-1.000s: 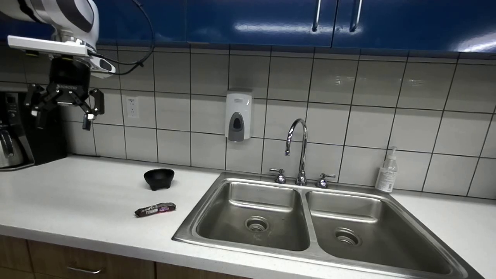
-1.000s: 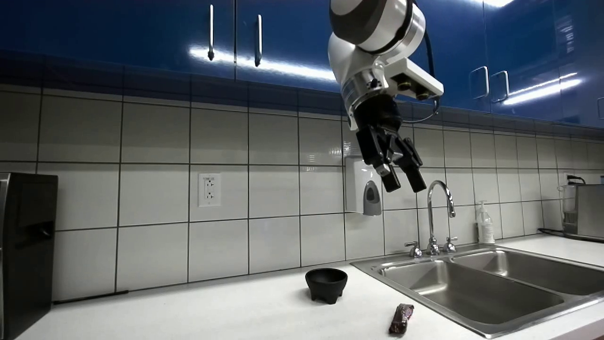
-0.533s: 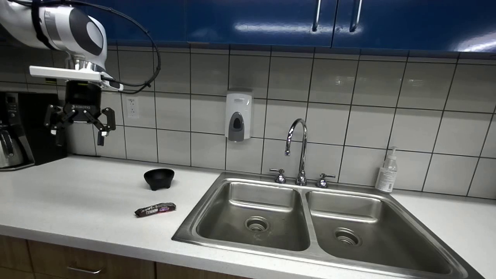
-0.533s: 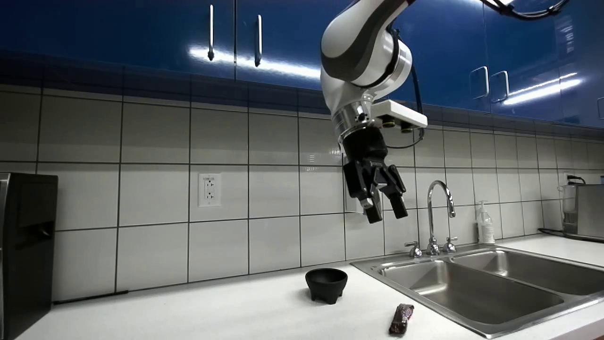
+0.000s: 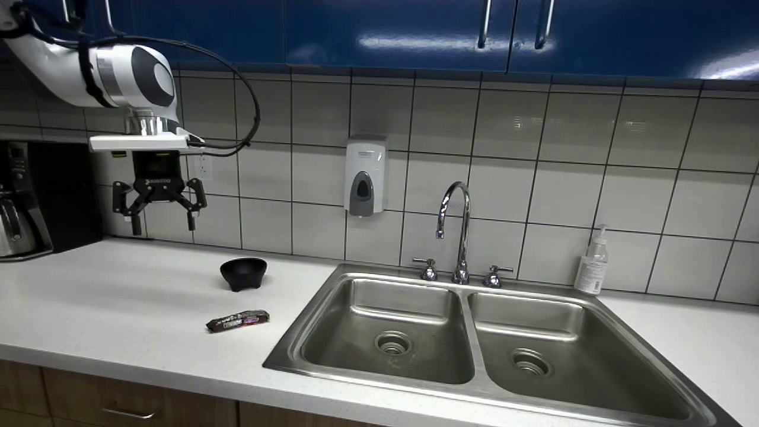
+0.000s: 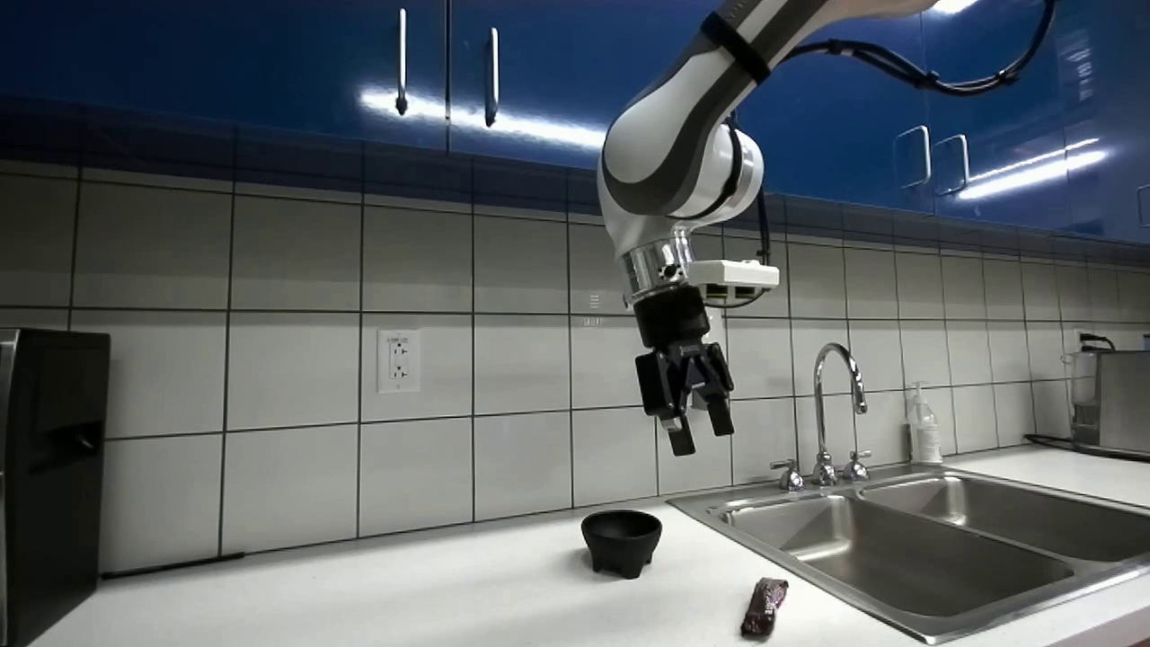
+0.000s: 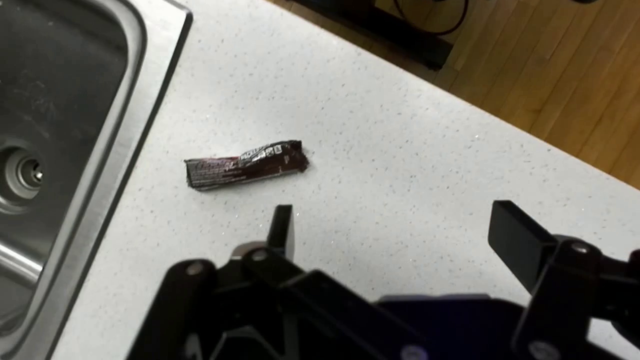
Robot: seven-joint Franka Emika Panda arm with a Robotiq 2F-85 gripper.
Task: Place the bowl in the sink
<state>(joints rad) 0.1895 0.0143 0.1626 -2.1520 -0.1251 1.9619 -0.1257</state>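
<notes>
Two black fingers (image 7: pixel 520 245) stood spread wide in the wrist view, and between their tips only the white counter (image 7: pixel 390 240) showed. In both exterior views the gripper (image 5: pixel 163 224) hung in mid-air, pointing down, gripping nothing and touching nothing on the counter. The bowl (image 5: pixel 244 274), small and black on stubby feet, sat upright on that counter, lower than the fingertips and beside the steel sink (image 5: pixel 298 335), outside its rim. Near it, but apart, a wrapped bar (image 5: pixel 238 320) lay closer to the counter's front edge. In the wrist view that bar lay flat, near the sink's rim and clear of both fingers. In an exterior view the basin (image 5: pixel 350 356) nearer the bowl showed bare steel around its round drain (image 5: pixel 393 343). The white arm (image 5: pixel 65 74) spanned that view's upper left corner.
</notes>
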